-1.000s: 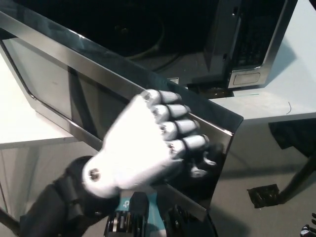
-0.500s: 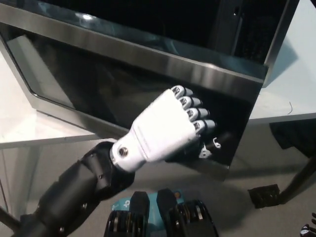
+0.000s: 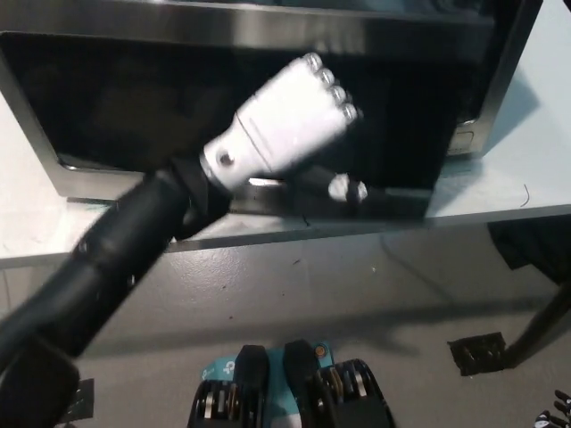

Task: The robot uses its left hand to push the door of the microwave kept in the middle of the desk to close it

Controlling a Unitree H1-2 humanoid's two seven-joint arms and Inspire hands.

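The microwave (image 3: 482,107) fills the top of the head view on a white desk (image 3: 535,169). Its dark glass door (image 3: 134,107) with a steel top edge now lies almost flat against the oven front. My white left hand (image 3: 285,125) presses against the right half of the door, fingers curled, knuckles facing up, holding nothing. Its black forearm (image 3: 116,259) runs down to the lower left. My right hand's fingertips show at the very lower right corner.
The desk's front edge (image 3: 268,234) crosses the picture just below the door. Beneath it lies grey floor (image 3: 357,303) with a dark scrap (image 3: 477,352) and a black leg (image 3: 544,325) at the lower right.
The door has swung from wide open to nearly shut against the oven. My left hand has travelled down and forward with it, staying pressed on the door.
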